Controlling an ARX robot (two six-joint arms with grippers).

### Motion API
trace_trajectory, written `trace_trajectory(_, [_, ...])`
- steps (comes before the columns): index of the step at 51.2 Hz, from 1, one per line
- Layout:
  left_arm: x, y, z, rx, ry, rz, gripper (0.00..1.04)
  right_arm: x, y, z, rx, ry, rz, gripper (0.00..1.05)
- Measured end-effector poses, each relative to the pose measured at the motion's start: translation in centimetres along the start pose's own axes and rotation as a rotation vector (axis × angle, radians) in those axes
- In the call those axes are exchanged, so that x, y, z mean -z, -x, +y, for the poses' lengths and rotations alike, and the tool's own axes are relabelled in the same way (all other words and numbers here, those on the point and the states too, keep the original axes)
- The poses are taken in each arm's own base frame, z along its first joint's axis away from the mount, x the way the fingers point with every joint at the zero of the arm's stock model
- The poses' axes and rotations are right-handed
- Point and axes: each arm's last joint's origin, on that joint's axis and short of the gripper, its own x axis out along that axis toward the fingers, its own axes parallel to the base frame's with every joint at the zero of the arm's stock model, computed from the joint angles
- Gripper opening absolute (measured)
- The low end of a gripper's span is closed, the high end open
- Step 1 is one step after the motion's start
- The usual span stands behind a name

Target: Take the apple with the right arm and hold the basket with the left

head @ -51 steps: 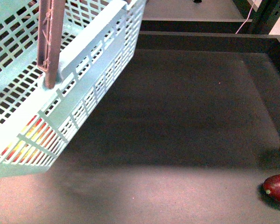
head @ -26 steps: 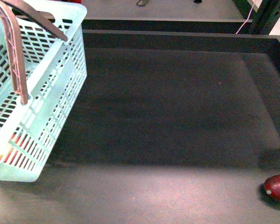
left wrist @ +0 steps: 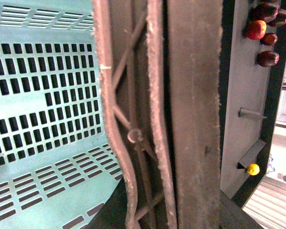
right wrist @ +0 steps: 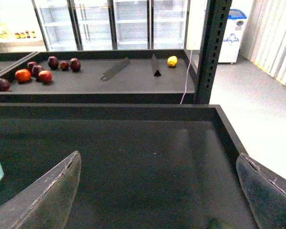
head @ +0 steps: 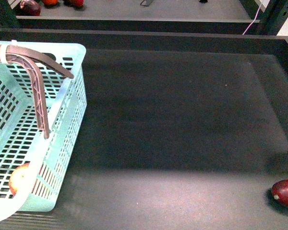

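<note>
From the front view, the light teal slotted plastic basket (head: 36, 129) sat at the left edge of the dark matte table (head: 182, 143), its two brown ribbed swing handles (head: 38, 91) raised together over the opening. The round red-and-yellow apple (head: 20, 178) lay on the basket floor in the near corner, seen partly through the slotted wall. A dark maroon elongated fruit with a pale tip (head: 285, 191) rested at the table's near right edge, well apart from the basket. Neither arm showed here. In the left wrist view, the brown handles (left wrist: 152, 114) filled the frame very close up, with the teal slotted wall (left wrist: 43, 105) beside them; the left gripper's fingers were at the bottom edge on either side of the handles, gripping them. In the right wrist view, the right gripper (right wrist: 157, 191) hung above the bare table with its fingers (right wrist: 52, 191) spread wide, holding nothing.
</note>
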Motion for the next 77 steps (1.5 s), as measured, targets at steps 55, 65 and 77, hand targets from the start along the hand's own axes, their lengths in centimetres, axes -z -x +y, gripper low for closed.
trace_trajectory(55, [0.0, 11.0, -0.7, 0.412, -0.481, -0.064, 0.79, 0.0, 0.0, 0.0, 0.0, 0.0, 0.0, 0.96])
trace_trajectory(65, [1.2, 13.8, 2.4, 0.618, -1.181, -0.447, 0.41, 0.0, 0.0, 0.0, 0.0, 0.0, 0.0, 0.96])
trace_trajectory(77, [1.9, 14.7, 5.7, 0.592, -1.319, -0.464, 0.04, 0.0, 0.0, 0.0, 0.0, 0.0, 0.0, 0.96])
